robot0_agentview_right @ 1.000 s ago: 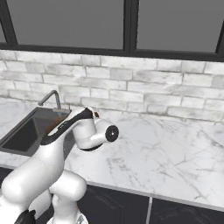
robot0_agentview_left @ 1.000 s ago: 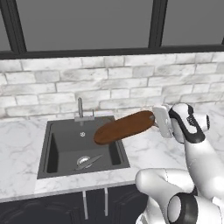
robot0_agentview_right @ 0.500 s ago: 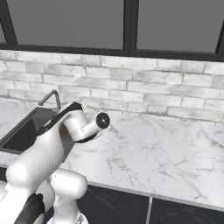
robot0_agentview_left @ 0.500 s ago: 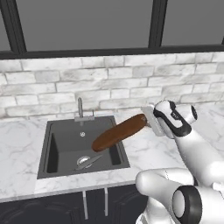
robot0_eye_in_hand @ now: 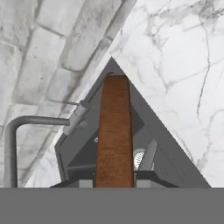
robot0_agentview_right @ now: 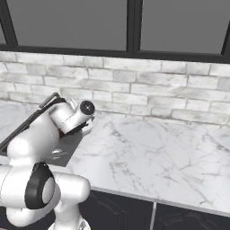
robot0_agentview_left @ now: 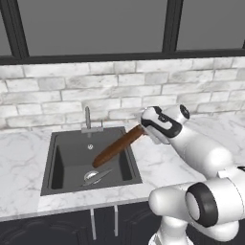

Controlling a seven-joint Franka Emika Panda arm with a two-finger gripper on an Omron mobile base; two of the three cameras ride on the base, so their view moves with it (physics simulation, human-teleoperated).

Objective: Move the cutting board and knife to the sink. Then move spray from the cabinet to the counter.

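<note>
Down goes the brown wooden oblong cutting board point(robot0_agentview_left: 117, 146), lower than a second ago, end effector point(robot0_agentview_left: 145, 130) clamped on its upper end, tip slanting into the dark grey square sink point(robot0_agentview_left: 62, 160). Release it tilted and it could clatter onto the grey-bladed knife point(robot0_agentview_left: 97, 176) below.

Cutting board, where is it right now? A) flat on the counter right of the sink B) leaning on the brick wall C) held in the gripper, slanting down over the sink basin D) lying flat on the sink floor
C: the cutting board is clamped at its upper end by the gripper and slants down over the sink, its lower end above the knife in the basin.
</note>
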